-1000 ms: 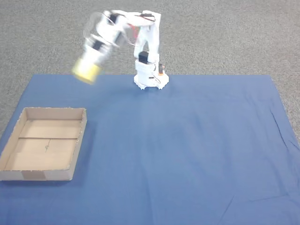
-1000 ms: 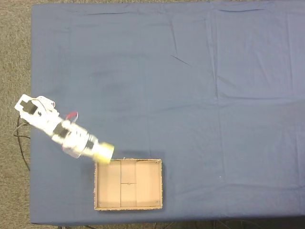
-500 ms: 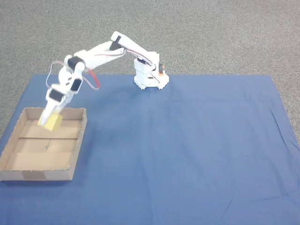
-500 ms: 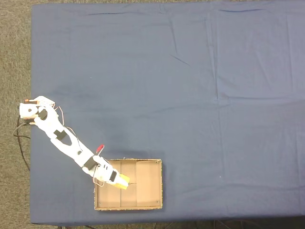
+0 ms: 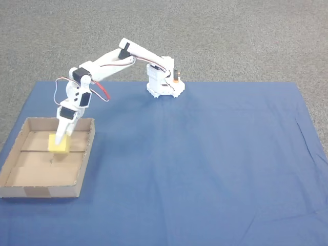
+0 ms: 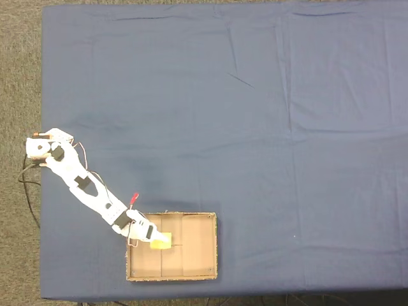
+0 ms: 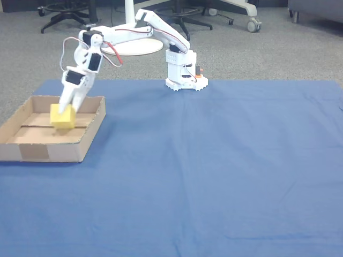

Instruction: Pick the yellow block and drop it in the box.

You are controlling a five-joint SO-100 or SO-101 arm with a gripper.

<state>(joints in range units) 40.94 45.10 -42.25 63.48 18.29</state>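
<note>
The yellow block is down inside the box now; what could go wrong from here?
1. The yellow block is down inside the box near its middle, so it might tip or shift as the fingers pull away.
2. The gripper points steeply down; lowering further could press the box floor.

I'm seeing even, bright overhead light, soft shadows beside the box [image 5: 87,154] and under the arm [image 5: 102,64], no glare, slightly grainy, sharp enough everywhere.
</note>
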